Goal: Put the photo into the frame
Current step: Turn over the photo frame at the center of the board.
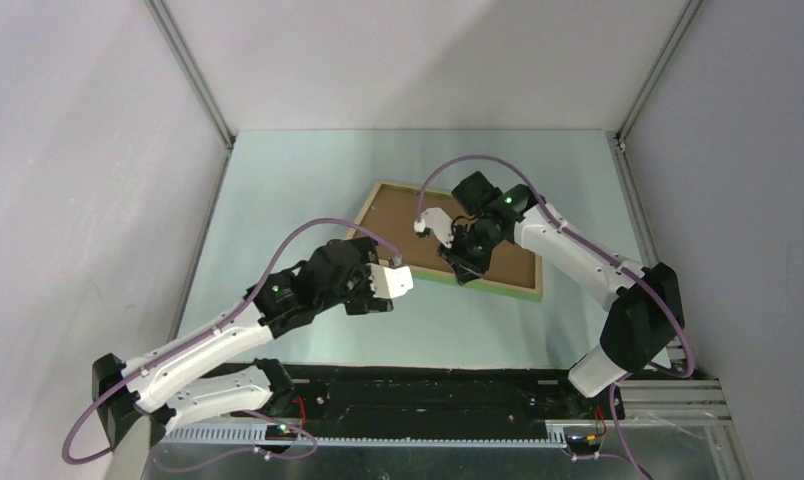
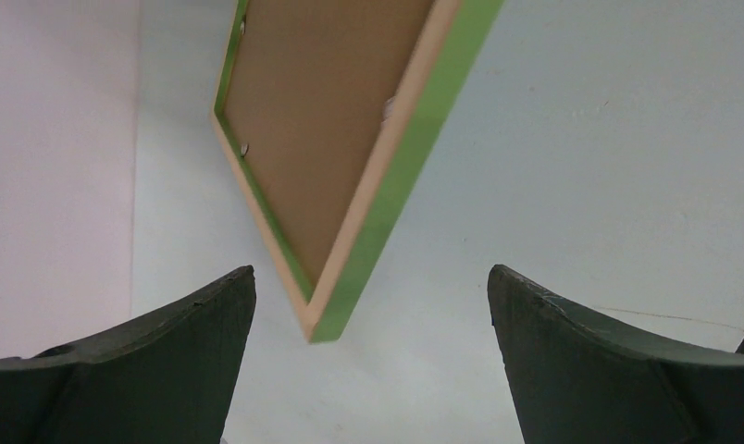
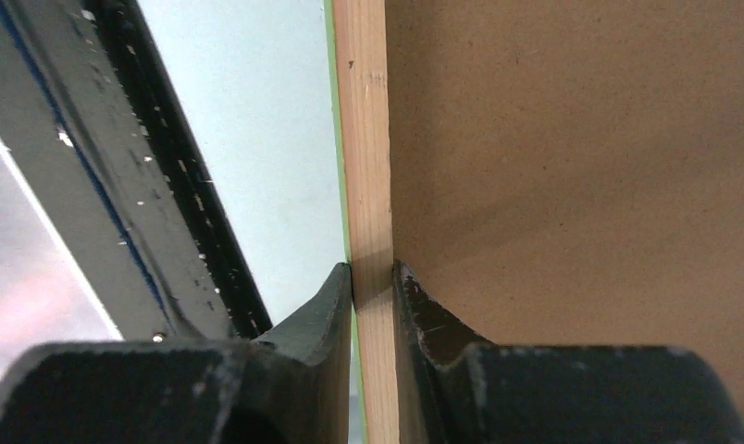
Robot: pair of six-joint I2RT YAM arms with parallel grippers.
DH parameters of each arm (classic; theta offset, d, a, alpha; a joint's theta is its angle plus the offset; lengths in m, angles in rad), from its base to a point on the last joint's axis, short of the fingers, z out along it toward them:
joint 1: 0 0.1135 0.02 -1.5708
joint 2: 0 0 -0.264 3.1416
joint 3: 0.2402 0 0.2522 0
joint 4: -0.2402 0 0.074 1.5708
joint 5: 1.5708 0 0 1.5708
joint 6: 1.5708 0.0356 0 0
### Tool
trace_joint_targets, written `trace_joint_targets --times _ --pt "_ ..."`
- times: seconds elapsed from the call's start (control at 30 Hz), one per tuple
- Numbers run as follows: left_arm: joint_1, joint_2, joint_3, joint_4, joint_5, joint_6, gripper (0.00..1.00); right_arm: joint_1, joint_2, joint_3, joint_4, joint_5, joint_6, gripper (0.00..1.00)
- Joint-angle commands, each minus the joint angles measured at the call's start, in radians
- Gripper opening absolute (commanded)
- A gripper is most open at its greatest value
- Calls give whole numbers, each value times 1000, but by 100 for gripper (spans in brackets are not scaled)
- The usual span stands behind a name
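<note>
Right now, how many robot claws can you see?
2. The right gripper is shut on the frame's wooden edge. The left gripper hangs open near the frame's corner, holding nothing. None seems hidden.

You find nothing to read in any of the three views: no lettering, label, brand mark, number or sign. Seen close up, the pale wood rail of the thin rectangular green-edged frame (image 3: 368, 139) and the flat brown fibreboard backing board (image 3: 581, 166) are both plain.
</note>
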Motion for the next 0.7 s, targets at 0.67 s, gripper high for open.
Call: trace_joint_targets --times 0.67 --pt "-154 455 347 100 -3 241 88 -144 48 350 -360 -313 -56 0"
